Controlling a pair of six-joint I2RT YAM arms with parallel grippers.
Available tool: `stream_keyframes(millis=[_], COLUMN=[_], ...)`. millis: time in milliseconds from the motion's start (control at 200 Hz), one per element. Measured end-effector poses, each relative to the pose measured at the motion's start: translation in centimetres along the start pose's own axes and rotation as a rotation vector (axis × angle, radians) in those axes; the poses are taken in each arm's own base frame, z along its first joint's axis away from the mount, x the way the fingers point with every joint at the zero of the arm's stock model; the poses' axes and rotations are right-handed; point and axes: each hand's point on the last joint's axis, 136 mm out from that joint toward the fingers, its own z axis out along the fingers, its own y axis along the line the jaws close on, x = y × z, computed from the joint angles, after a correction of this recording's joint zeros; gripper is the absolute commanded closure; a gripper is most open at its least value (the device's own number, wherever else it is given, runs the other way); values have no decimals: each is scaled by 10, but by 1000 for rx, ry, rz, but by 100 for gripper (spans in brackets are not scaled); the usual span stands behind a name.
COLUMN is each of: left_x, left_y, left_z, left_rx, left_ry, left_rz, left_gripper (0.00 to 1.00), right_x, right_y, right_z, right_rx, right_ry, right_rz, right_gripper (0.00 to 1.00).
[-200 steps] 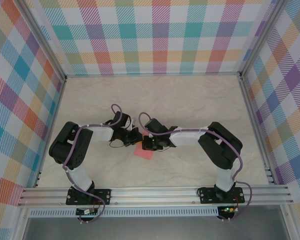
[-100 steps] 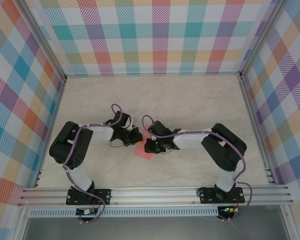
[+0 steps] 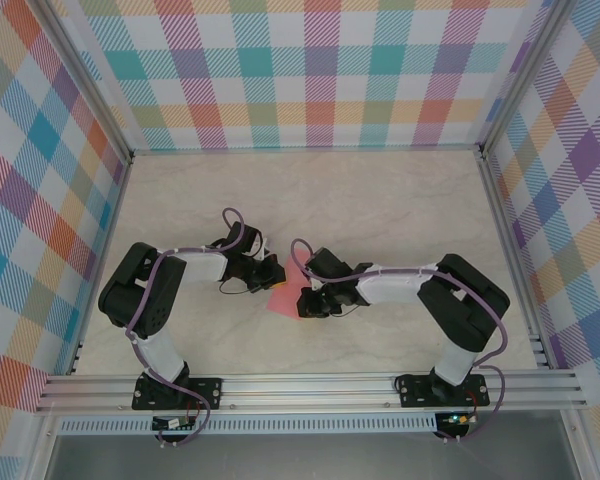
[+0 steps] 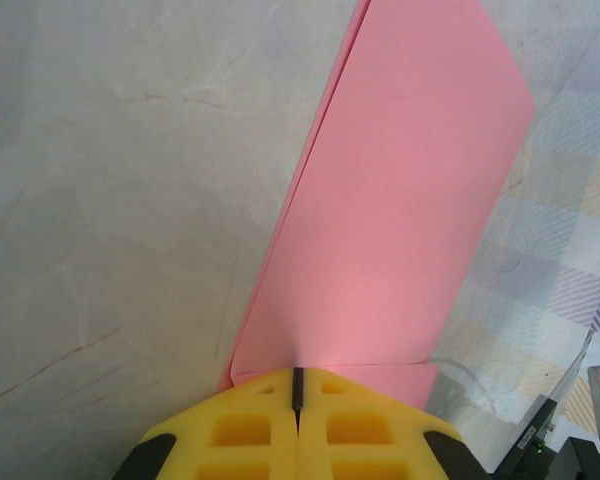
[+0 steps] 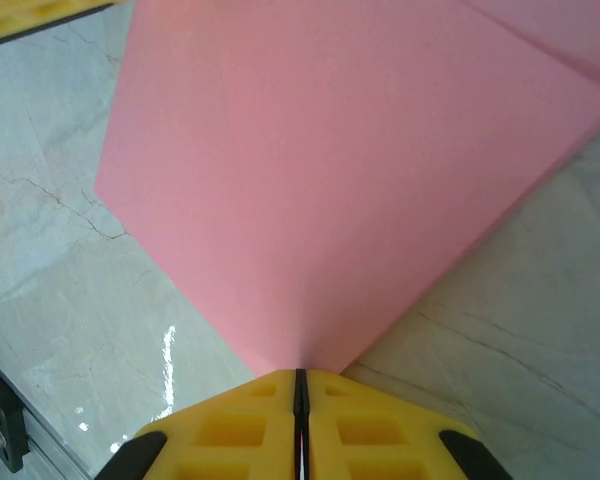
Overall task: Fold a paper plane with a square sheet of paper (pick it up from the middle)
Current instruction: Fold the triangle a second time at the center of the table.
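Two grippers on one sheet: the left gripper (image 4: 298, 388) is clenched on an edge of the square sheet of paper (image 4: 400, 200), yellow fingers pressed together with the pink paper pinched in the seam. The right gripper (image 5: 300, 388) is not quite shut, at a corner of the same sheet, with a small gap between its fingers

Location: from the top camera the paper sits between the two wrists, about midway across the worktop (image 3: 400, 200), nearer its near edge than its far one, well away from both side edges. Can't tell whether the sheet's underside touches the surface or hangs just off it

Paper state: not a flat single square any more. The left wrist view shows two layers running along the long left edge, so it reads as folded over once. The right wrist view shows a crease line near the far right corner, and the rest of that face is smooth

Progress, my judgement: early. Pickup is done and a first fold looks made, likely the centre one. Left to do: nose corner folds, wing folds and final shaping, as no pointed tip or wings show and nothing is plane-shaped yet

Risk: with both grippers on thin paper, pulling apart could tear it or shift the layers out of line
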Motion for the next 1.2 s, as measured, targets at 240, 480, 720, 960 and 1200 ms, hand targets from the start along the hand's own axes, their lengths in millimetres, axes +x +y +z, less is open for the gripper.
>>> stream_keyframes(millis=[240,480,720,960,1200], left_x=[0,0,0,0,0], left_y=[0,0,0,0,0], left_z=[0,0,0,0,0], left_rx=[0,1,1,0,0], left_ry=[0,0,0,0,-1], left_rz=[-3,-5,-7,-10,-10], left_gripper=[99,99,99,99,99], right_x=[-37,-44,-38,-29,-3], right_y=[28,23,16,13,7], right_z=[-5,12,20,18,11], right_rx=[-20,1,7,-21,-40], right_ry=[-79,-73,-47,-39,23], right_rz=[-26,-15,-6,-13,-28], right_gripper=[90,90,90,90,90])
